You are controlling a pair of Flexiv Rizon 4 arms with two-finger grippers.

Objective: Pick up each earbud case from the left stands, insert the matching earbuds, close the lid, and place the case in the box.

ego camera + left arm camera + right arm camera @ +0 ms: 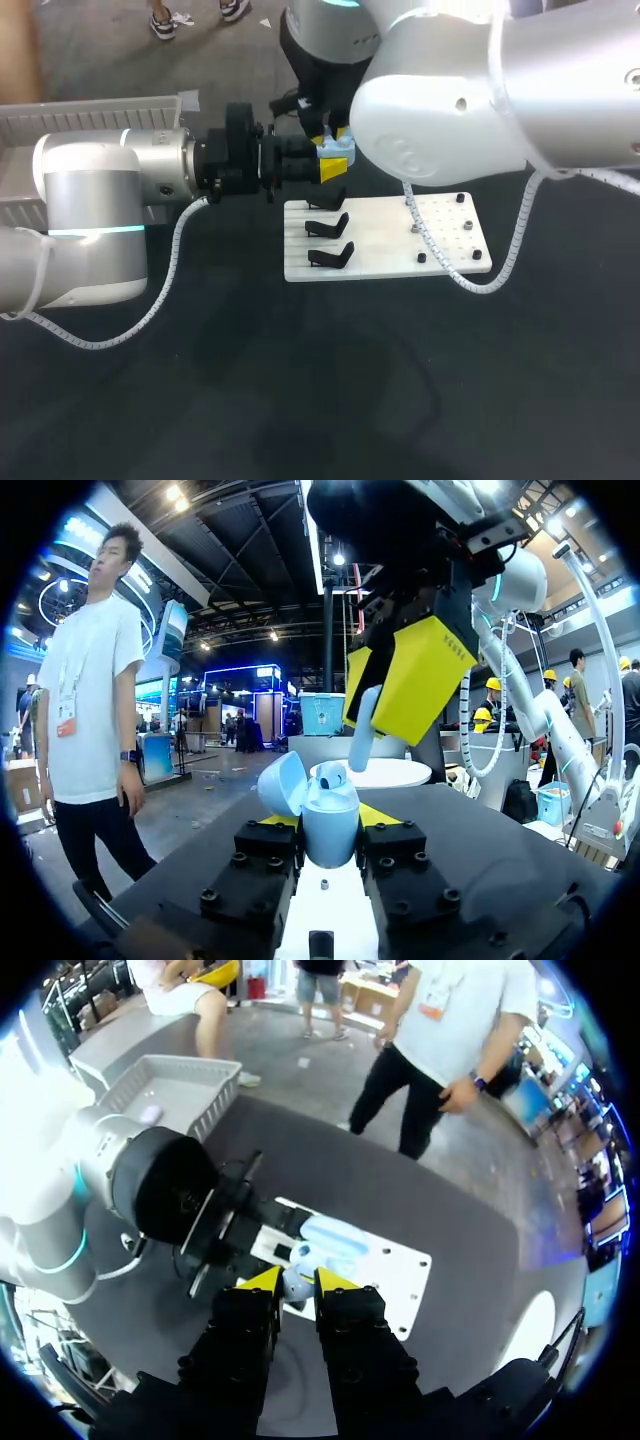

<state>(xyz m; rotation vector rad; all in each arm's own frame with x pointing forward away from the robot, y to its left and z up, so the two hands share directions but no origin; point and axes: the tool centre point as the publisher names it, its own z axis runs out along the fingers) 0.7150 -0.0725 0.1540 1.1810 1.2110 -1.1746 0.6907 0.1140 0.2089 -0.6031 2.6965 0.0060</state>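
earbud case (330,830) | pale blue | lid open | upright | in left hand (330,818)

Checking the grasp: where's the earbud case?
Left wrist view: earbud case clamped in the left end effector, lid open, under the earbud in the right end effector.

Pale blue case (330,830), yellow-tipped fingers (262,1280), white board (385,255), seemingly black stands (330,255)

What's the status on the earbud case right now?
Left fingers shut on the case, lid open. Right fingers shut on an earbud, just above the case. Nothing between earbud and case.
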